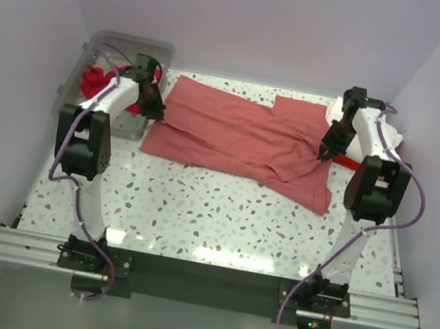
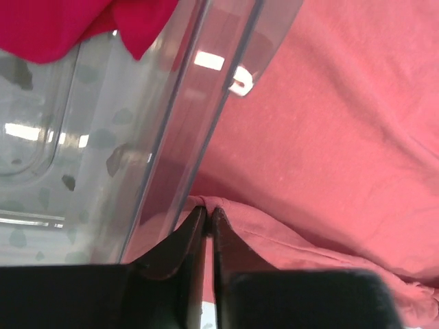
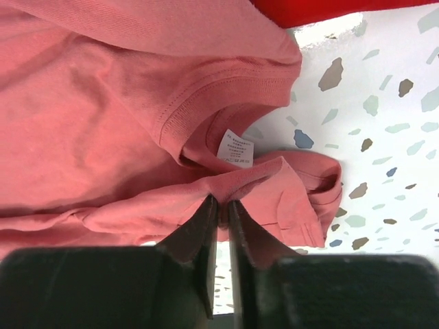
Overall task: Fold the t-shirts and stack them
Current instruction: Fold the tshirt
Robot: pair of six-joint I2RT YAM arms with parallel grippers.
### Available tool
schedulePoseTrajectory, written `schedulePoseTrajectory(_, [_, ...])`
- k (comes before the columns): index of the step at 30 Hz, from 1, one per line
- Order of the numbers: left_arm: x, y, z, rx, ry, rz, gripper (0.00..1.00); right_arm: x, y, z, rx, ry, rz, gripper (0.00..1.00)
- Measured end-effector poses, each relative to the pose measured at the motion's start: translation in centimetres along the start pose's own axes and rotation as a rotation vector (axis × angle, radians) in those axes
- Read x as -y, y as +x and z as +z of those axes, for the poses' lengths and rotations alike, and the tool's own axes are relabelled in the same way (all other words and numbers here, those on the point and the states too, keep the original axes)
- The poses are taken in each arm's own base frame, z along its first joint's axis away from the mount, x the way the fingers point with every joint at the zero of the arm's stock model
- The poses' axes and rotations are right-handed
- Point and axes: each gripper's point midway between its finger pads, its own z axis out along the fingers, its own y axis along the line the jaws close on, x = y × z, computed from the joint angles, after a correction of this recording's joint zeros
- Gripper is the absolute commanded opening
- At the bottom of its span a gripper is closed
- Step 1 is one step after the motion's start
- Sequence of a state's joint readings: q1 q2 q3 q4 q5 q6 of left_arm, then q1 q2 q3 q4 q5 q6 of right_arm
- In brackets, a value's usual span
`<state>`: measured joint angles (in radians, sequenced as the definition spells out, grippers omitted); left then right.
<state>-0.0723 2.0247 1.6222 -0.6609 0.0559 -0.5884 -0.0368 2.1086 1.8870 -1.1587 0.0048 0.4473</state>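
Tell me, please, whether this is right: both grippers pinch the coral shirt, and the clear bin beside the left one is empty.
Not quite: the clear bin holds a crimson shirt, as the top external view shows. The left gripper and right gripper do each pinch the coral shirt.

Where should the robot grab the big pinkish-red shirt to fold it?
At its two ends. The coral-red shirt lies partly folded and rumpled, so edges and raised folds can be pinched. The left gripper has the edge beside the clear bin, and the right gripper has the fold by the collar, each coming from its own outer side.
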Motion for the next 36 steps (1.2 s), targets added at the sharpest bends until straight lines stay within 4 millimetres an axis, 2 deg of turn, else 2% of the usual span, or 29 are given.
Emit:
schedulePoseTrajectory(1, [0.2,-0.2,0.1,0.002,0.008,-0.003,0.36,-0.1,0.0,0.0,0.0,-0.004,-0.001,0.34])
schedulePoseTrajectory(2, [0.5,-0.4,0.2,0.004,0.017,-0.002,0.48,-0.2,-0.1,0.0,0.001,-0.01,-0.002,0.52])
schedulePoseTrajectory(3, [0.9,-0.7,0.2,0.008,0.03,-0.003,0.68,-0.4,-0.1,0.0,0.001,-0.02,-0.005,0.58])
schedulePoseTrajectory(4, [1.3,-1.1,0.1,0.015,0.043,-0.004,0.75,-0.5,-0.2,0.0,0.006,-0.03,-0.01,0.62])
schedulePoseTrajectory(5, [1.8,-1.4,-0.1,0.02,0.061,-0.012,0.8,-0.7,-0.4,0.0,0.015,-0.04,-0.017,0.71])
schedulePoseTrajectory(6, [2.0,-1.8,-0.3,0.034,0.063,-0.013,0.85,-1.0,-0.5,-0.1,0.024,-0.05,-0.022,0.73])
schedulePoseTrajectory(8, [2.3,-2.6,-0.6,0.056,0.073,-0.015,0.9,-1.4,-0.4,-0.4,0.041,-0.073,-0.038,0.73])
schedulePoseTrajectory(12, [2.7,-3.3,-0.8,0.078,0.084,-0.011,0.91,-2.8,1.7,-1.9,0.062,-0.105,-0.094,0.69])
schedulePoseTrajectory(16, [3.5,-2.5,-0.6,0.072,0.094,0.007,0.91,-5.7,5.1,-2.8,0.058,-0.161,-0.183,0.57])
schedulePoseTrajectory(19, [4.0,-0.9,0.0,0.051,0.098,0.03,0.91,-7.5,7.8,-2.0,0.019,-0.19,-0.235,0.56])
schedulePoseTrajectory(23, [4.6,2.5,0.5,-0.004,0.096,0.069,0.91,-8.0,10.4,-0.7,-0.039,-0.187,-0.267,0.54])
schedulePoseTrajectory(30, [4.8,7.6,0.3,-0.067,0.106,0.125,0.91,-7.8,11.8,0.2,-0.065,-0.166,-0.282,0.52])
schedulePoseTrajectory(36, [3.7,9.5,1.1,-0.088,0.094,0.129,0.91,-7.2,11.9,1.1,-0.058,-0.133,-0.281,0.48])
